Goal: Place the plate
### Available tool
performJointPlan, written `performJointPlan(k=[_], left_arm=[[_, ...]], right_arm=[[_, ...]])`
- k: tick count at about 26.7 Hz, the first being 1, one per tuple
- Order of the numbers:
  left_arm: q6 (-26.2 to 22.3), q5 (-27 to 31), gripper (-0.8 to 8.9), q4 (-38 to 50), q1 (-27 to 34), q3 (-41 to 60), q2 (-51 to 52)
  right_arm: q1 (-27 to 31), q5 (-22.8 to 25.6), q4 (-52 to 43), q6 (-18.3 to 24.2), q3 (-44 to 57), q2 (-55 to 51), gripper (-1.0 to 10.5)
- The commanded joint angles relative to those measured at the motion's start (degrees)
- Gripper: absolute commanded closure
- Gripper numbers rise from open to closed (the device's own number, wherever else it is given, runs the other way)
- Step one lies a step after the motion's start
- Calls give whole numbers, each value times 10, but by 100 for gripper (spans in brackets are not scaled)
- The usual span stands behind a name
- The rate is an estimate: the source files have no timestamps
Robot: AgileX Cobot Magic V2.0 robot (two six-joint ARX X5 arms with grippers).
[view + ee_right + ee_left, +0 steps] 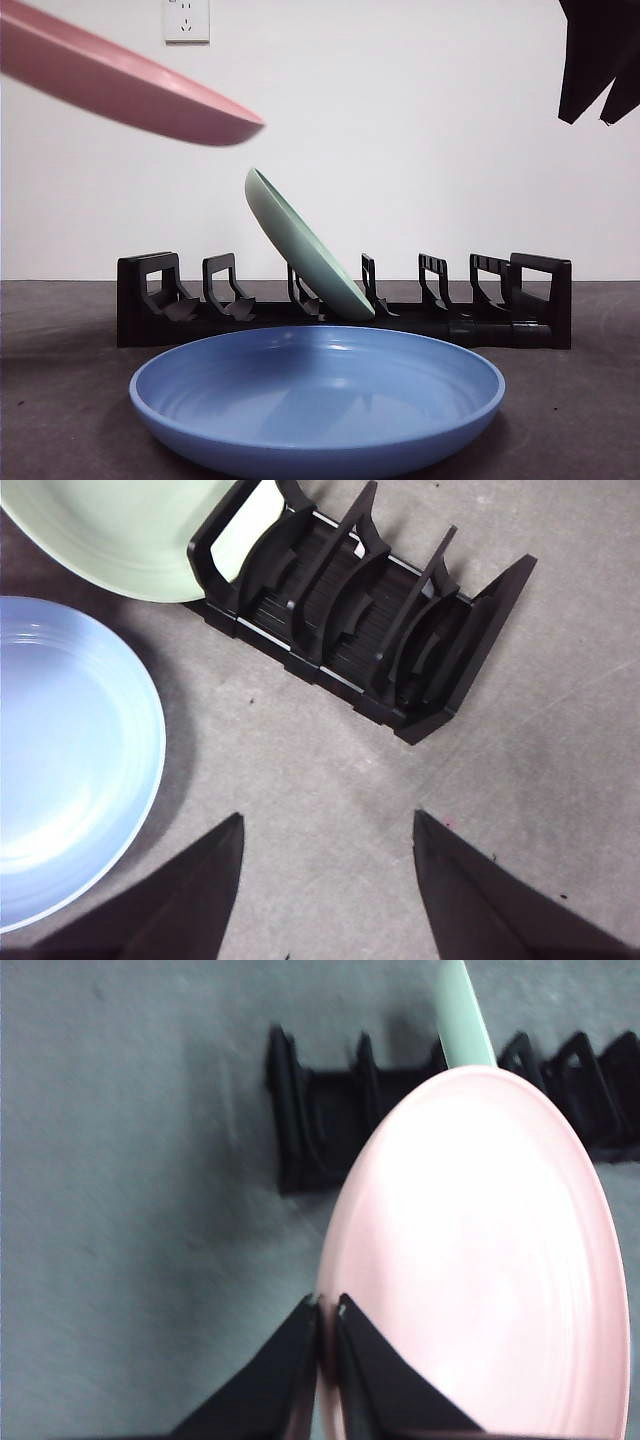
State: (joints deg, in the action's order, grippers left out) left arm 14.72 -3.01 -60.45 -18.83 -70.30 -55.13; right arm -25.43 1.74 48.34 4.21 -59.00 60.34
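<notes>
A pink plate hangs in the air at the upper left of the front view, above the left end of the black dish rack. My left gripper is shut on the pink plate's rim. A green plate leans in a middle slot of the rack; it also shows in the right wrist view. My right gripper is open and empty, high above the rack's right end; it shows as a black tip at the upper right of the front view.
A blue plate lies flat on the grey table in front of the rack, also seen in the right wrist view. A wall socket is on the white wall behind.
</notes>
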Motion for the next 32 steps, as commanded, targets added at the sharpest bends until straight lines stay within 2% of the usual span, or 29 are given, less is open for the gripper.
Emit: performJointPlan(k=[1,8,17,26,32], left_arm=[[61,-27,799,32,-3,61,41],[153,-90,799,78,-4,223,125],[233,-101,799,140,-33,333,145],[253,-89,799,230,-81,347,77],[254,-68,799,310,-115,347,-19]], right_arm=[[-1,2,-2,-3,-10,2,685],[-1,2,-2,-3,-10,2,685],[-1,2,0,-4,-10,2,685],[-2,2,0,-4,-10,2,685],[-2,2,0,-4,-10,2,685]])
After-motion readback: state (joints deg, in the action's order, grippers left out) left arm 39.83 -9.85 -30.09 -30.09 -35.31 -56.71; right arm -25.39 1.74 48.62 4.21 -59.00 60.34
